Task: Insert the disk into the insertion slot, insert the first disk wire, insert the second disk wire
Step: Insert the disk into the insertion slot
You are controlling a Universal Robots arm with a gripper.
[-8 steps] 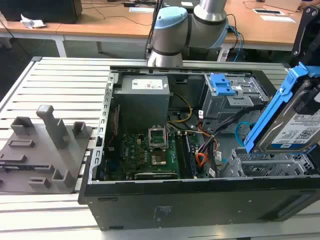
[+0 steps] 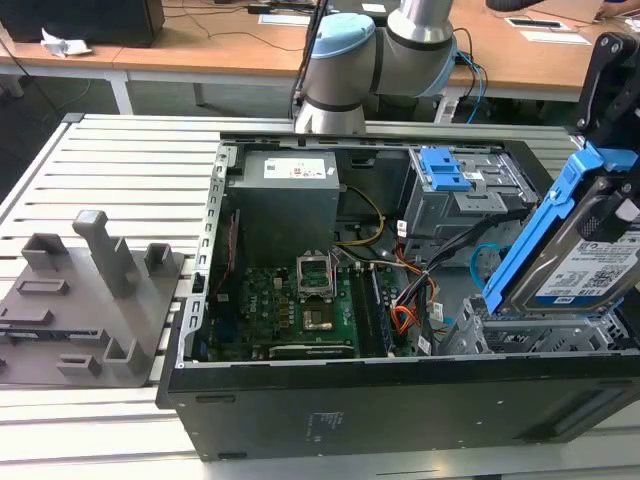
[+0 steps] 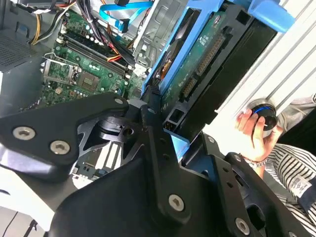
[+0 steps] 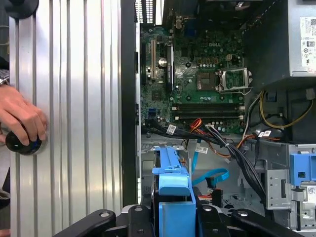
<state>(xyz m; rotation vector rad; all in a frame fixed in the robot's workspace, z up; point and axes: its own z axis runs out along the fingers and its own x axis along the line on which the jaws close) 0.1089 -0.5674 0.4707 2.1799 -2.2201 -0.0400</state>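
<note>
We are holding the disk (image 2: pixel 585 255) tilted over the insertion slot (image 2: pixel 530 335) at the exterior view's right.

At the exterior view's left a grey fixture block (image 2: pixel 95 290) is sitting on the slatted table (image 2: pixel 130 160). In the middle, the open computer case (image 2: pixel 400 410) is showing its green motherboard (image 2: pixel 300 305). Right of centre, the second disk wire (image 2: pixel 483 258) is looping beside the orange-and-black wires (image 2: pixel 405 318). At lower right the slot is lying just under the steeply leaning disk, not yet seated. At upper right our gripper (image 2: pixel 610 120) is pinching the disk's blue carrier.
</note>
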